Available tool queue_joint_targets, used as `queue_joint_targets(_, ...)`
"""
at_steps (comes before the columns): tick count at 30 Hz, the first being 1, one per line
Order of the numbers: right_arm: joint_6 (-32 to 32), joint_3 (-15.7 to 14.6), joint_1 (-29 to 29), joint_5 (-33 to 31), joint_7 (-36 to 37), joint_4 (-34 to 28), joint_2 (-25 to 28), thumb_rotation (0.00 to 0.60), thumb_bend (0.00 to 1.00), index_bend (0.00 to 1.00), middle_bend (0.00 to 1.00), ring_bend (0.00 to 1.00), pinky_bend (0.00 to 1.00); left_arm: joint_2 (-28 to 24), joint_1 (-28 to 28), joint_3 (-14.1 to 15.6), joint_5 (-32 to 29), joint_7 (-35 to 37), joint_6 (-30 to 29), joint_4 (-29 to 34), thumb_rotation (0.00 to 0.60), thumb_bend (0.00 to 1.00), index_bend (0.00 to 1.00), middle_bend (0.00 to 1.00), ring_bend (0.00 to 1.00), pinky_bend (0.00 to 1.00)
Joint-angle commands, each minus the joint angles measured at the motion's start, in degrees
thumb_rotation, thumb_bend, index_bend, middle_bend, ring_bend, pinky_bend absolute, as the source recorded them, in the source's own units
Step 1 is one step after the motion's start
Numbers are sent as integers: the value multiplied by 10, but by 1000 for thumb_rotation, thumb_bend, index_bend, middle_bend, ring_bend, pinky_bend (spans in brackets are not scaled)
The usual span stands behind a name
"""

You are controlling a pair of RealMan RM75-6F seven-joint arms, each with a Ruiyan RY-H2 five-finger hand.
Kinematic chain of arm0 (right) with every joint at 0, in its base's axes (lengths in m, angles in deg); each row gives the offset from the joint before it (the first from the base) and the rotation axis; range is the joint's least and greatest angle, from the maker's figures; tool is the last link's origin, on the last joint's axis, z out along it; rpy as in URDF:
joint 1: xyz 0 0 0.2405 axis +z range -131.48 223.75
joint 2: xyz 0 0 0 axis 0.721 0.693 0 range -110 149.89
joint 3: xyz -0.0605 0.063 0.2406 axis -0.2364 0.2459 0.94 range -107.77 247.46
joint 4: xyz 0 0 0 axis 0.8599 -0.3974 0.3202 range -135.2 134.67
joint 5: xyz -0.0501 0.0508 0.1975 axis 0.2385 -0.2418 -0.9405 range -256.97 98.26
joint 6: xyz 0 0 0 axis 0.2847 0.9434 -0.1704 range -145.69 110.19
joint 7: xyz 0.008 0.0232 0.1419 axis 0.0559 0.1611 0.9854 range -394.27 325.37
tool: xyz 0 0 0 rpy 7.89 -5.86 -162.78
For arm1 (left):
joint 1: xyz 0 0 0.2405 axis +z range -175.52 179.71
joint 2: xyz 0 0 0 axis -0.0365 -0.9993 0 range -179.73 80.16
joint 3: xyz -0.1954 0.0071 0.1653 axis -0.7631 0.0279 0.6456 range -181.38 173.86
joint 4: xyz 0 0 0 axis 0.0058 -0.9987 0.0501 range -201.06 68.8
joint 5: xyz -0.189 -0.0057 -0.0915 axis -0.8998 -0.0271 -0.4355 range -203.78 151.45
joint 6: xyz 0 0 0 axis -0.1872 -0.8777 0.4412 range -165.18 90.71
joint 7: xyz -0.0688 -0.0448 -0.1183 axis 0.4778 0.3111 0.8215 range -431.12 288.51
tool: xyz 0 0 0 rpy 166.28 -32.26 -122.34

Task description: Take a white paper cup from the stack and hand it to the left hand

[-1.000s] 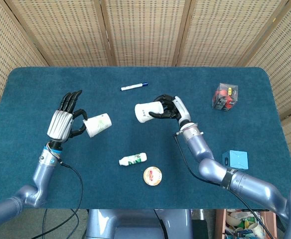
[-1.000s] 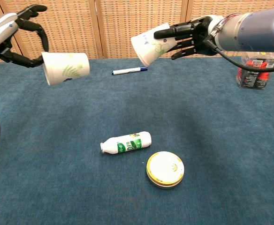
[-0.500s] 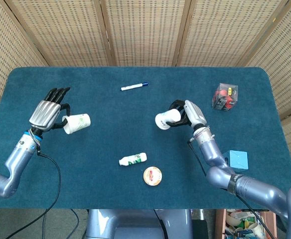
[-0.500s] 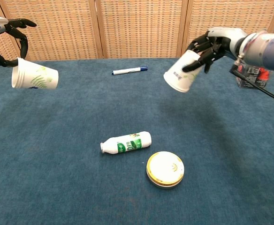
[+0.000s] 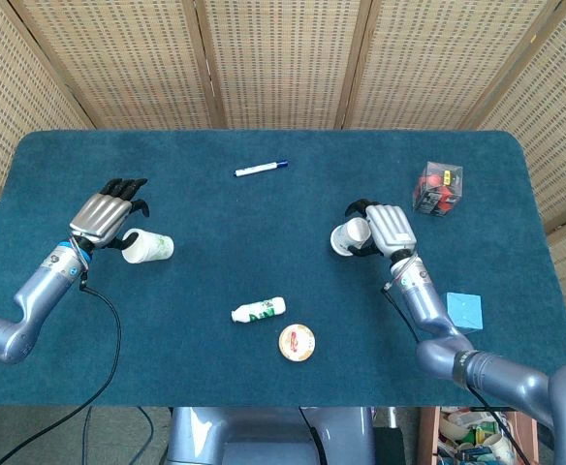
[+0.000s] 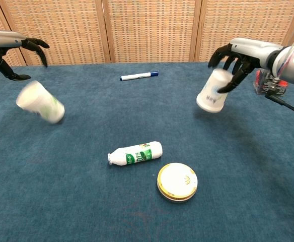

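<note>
One white paper cup [image 6: 40,102] with a green print shows blurred, below and apart from my left hand [image 6: 16,46], whose fingers are spread with nothing between them. In the head view that cup [image 5: 147,245] lies just right of the left hand [image 5: 104,213], over the left side of the table. My right hand [image 5: 385,228] grips a second white cup [image 5: 347,237] from above, right of centre. In the chest view this cup [image 6: 213,91] hangs mouth down and tilted under the right hand [image 6: 242,53].
A pen [image 5: 261,169] lies at the back centre. A small white bottle [image 5: 259,310] lies on its side next to a round tin [image 5: 297,342] near the front. A clear box of red items [image 5: 438,187] and a blue cube [image 5: 463,310] stand at the right.
Both arms moved outward and down. The left hand's fingers have come off its cup, which now drops, blurred, below the hand. The right hand carried its cup further right and tipped it mouth down.
</note>
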Motion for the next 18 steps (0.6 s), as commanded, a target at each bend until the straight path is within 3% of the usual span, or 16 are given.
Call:
queue_joint_targets(1, -19, -7, -13, 19, -18, -31, 22, 600, 128, 127, 68, 107, 184, -7, 3, -7, -21, -16, -14, 19, 600, 332, 0, 0, 0, 0)
queue_joint_targets(5, -61, -18, -41, 57, -31, -97, 72, 600, 128, 127, 57, 95, 157, -39, 26, -14, -28, -42, -73, 58, 600, 318, 0, 0, 0, 0)
queue_joint_targets(9, -137, -54, -94, 141, -23, -151, 134, 600, 115, 127, 58, 89, 135, -70, 90, -18, -24, -61, -201, 122, 600, 295, 0, 0, 0, 0)
queue_joint_targets(14, -223, -87, -153, 223, 22, -152, 168, 600, 35, 127, 65, 85, 120, -80, 157, 0, -3, -62, -305, 162, 600, 207, 0, 0, 0, 0)
queue_joint_targets(18, -303, -114, -212, 268, 28, -126, 181, 600, 0, 120, 15, 22, 34, -82, 225, 22, 7, -41, -381, 189, 600, 203, 0, 0, 0, 0)
